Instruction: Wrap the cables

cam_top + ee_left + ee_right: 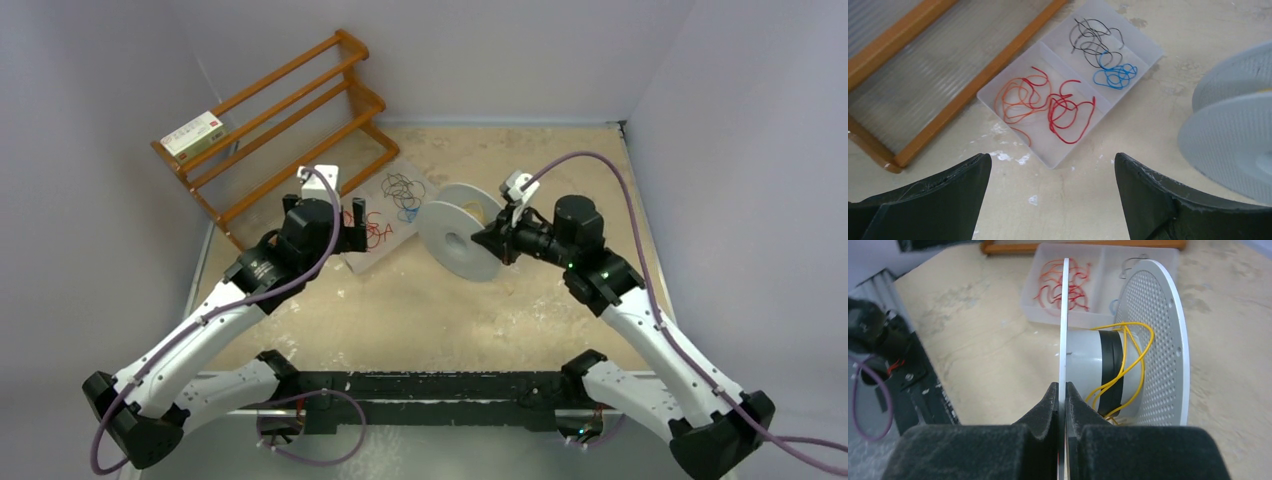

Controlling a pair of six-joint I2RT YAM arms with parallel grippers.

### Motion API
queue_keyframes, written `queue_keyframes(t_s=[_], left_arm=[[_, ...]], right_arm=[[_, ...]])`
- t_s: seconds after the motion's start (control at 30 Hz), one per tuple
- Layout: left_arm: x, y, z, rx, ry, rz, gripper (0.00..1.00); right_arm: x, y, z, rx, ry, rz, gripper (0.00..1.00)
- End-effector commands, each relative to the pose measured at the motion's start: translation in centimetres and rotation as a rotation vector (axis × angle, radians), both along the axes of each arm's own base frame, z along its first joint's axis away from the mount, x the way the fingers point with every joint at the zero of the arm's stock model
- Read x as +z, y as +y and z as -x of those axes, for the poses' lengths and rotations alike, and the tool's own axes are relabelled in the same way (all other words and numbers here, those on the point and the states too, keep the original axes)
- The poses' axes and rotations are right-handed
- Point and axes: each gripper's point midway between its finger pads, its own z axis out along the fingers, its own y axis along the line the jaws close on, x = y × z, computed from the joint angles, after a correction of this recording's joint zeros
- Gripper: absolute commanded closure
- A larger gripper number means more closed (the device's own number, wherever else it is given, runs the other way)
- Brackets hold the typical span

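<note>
L end effector (pixel 1052 159) open over tray (pixel 1128 45) of cables (pixel 1063 102), mid surface (pixel 420 310); R end effector (pixel 1062 387) clamps spool (pixel 1083 355) flange; rack (pixel 290 110) back-left corner.

Smooth, plastic-sheathed cables (pixel 1060 102); frosted translucent plastic tray (pixel 1145 50); varnished, glossy wooden rack (pixel 973 89); matt grey plastic spool (pixel 1153 340), one flange perforated; rough, mottled table (pixel 1073 190).

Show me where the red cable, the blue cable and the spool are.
red cable (pixel 1060 107), left wrist view, on its tangled middle.
blue cable (pixel 1115 76), left wrist view, on its coiled loops.
spool (pixel 1155 330), right wrist view, on the perforated far flange.
</note>
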Motion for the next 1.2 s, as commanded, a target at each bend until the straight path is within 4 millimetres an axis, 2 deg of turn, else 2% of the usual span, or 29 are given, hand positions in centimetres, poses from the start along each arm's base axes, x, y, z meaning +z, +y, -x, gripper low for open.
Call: queue_keyframes(t_s=[0.0, 0.17, 0.3, 0.4, 0.53, 0.73, 0.8, 0.93, 1.03, 1.17], left_arm=[[1.5, 3.2, 0.4, 0.105, -0.068, -0.067, 0.07], [3.0, 6.1, 1.2, 0.219, -0.128, -0.070, 0.08], [3.9, 7.6, 2.0, 0.278, -0.174, -0.038, 0.08], [4.4, 8.7, 2.5, 0.333, -0.212, -0.010, 0.08], [4.7, 9.9, 3.0, 0.385, -0.249, 0.002, 0.08], [5.4, 11.2, 3.6, 0.457, -0.287, 0.049, 0.09], [6.3, 12.1, 4.0, 0.498, -0.315, 0.069, 0.10], [8.1, 15.0, 5.6, 0.632, -0.391, 0.099, 0.10], [8.5, 16.7, 6.8, 0.696, -0.428, 0.122, 0.11], [8.5, 18.2, 8.0, 0.765, -0.450, 0.133, 0.11]], right_arm=[[3.2, 3.8, 1.4, 0.173, -0.186, -0.008, 1.00], [3.0, 7.7, 2.8, 0.276, -0.271, 0.058, 1.00], [1.3, 10.8, 4.0, 0.365, -0.305, 0.113, 1.00], [2.8, 12.6, 4.4, 0.407, -0.380, 0.106, 1.00], [2.7, 14.3, 4.6, 0.452, -0.434, 0.125, 1.00], [3.9, 17.1, 4.5, 0.464, -0.441, 0.071, 1.00], [4.5, 18.4, 4.6, 0.452, -0.447, 0.043, 1.00], [5.2, 21.2, 4.8, 0.434, -0.431, -0.016, 1.00], [5.7, 23.2, 4.6, 0.421, -0.393, -0.057, 1.00], [7.5, 25.7, 4.2, 0.365, -0.351, -0.110, 1.00]])
